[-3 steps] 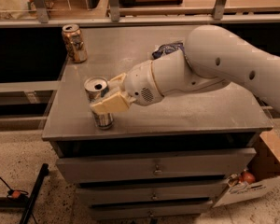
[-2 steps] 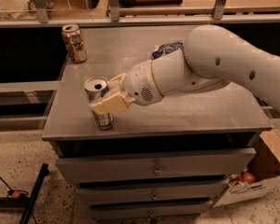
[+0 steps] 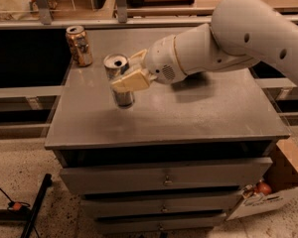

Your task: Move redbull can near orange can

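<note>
The redbull can (image 3: 118,71) is a slim silver can with a dark opening in its top, upright at the left middle of the grey cabinet top (image 3: 188,113). My gripper (image 3: 126,73) is shut on the redbull can, its cream fingers (image 3: 131,81) across the can's middle. The can's base looks at or just above the surface. The orange can (image 3: 79,45) stands upright at the far left corner, about a can's height away from the redbull can, up and to the left.
The white arm (image 3: 228,38) reaches in from the right over the cabinet top. A shelf rail (image 3: 139,21) runs behind the cabinet. Drawers (image 3: 164,180) are below the front edge. A cardboard box (image 3: 273,192) sits on the floor at the right.
My gripper has carried the redbull can back and to the right from near the front-left edge, closer to the orange can.
</note>
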`<state>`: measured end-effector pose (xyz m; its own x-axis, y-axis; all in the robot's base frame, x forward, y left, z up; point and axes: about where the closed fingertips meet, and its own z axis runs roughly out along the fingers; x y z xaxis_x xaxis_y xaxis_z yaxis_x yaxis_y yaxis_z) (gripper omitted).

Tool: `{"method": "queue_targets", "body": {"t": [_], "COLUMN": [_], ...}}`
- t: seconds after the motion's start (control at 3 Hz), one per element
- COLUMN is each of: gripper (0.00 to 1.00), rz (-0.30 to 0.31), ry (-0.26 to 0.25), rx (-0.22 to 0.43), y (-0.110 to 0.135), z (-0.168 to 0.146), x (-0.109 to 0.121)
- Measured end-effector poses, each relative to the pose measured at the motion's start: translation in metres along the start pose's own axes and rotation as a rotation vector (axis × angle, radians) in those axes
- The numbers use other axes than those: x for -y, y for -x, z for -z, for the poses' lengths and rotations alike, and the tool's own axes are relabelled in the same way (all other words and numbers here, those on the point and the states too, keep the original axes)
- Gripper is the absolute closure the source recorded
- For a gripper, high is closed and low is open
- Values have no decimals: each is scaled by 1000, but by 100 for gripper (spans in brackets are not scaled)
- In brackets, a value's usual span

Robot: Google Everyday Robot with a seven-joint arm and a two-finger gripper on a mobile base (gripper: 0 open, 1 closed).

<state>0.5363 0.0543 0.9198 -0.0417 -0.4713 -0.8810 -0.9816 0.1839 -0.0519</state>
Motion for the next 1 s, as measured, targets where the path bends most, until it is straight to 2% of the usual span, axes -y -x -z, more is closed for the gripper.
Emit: {"method": "queue_targets", "body": {"t": [0.33,0.67,1.0], "gripper": [100,100,100], "rz": [31,29,-25], "ry": [-92,-159,-209], "rx": [14,12,41], "y": [9,9,2], "z": [21,21,6], "x": [42,80,107]}}
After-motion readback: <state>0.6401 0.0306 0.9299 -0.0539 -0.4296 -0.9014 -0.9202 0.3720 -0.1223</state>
